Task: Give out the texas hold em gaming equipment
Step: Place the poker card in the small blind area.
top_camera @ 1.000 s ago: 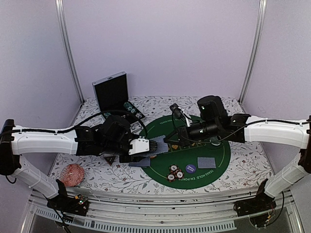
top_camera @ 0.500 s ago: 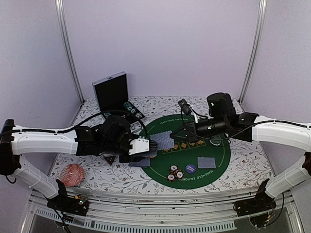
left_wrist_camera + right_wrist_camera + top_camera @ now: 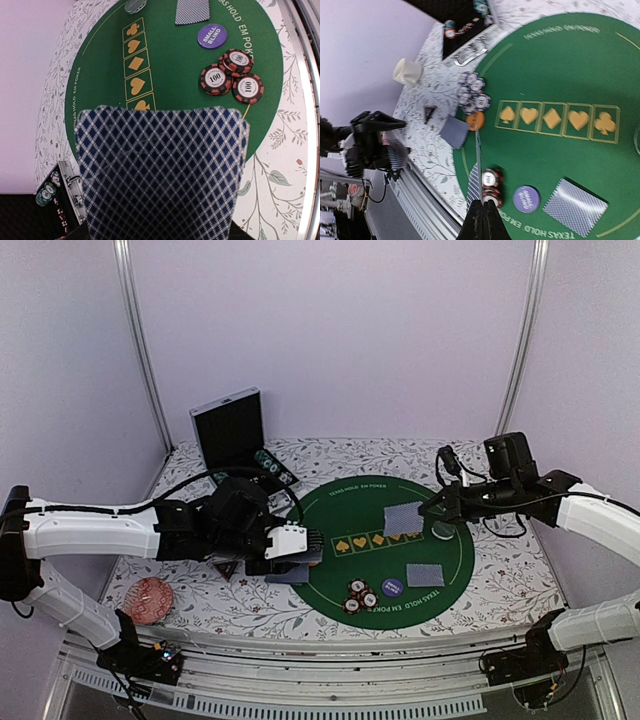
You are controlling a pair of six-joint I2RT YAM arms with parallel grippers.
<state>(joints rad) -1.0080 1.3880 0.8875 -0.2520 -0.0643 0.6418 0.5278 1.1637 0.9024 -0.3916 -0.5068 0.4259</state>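
My left gripper (image 3: pixel 310 543) hovers at the green mat's (image 3: pixel 450 560) left edge, holding a deck of blue-backed playing cards (image 3: pixel 160 170) that hides its fingers in the wrist view. My right gripper (image 3: pixel 425 512) is shut on a single card (image 3: pixel 403 520), held above the right half of the mat and seen edge-on as a thin card (image 3: pixel 478 160) in its wrist view. On the mat lie one card (image 3: pixel 424 575), a purple button (image 3: pixel 392 587), red-black chips (image 3: pixel 360 595) and a pale-green button (image 3: pixel 442 530). An orange button (image 3: pixel 475 120), blue-white chips (image 3: pixel 472 92) and a black triangular marker (image 3: pixel 429 113) sit at the mat's left.
An open black case (image 3: pixel 232 430) stands at the back left. A red patterned round object (image 3: pixel 150 600) lies front left. A cream mug (image 3: pixel 407 72) stands near the case. A dealt card lies under my left gripper.
The right gripper drew one card off the deck and carried it right across the mat. The left arm and deck stayed still.
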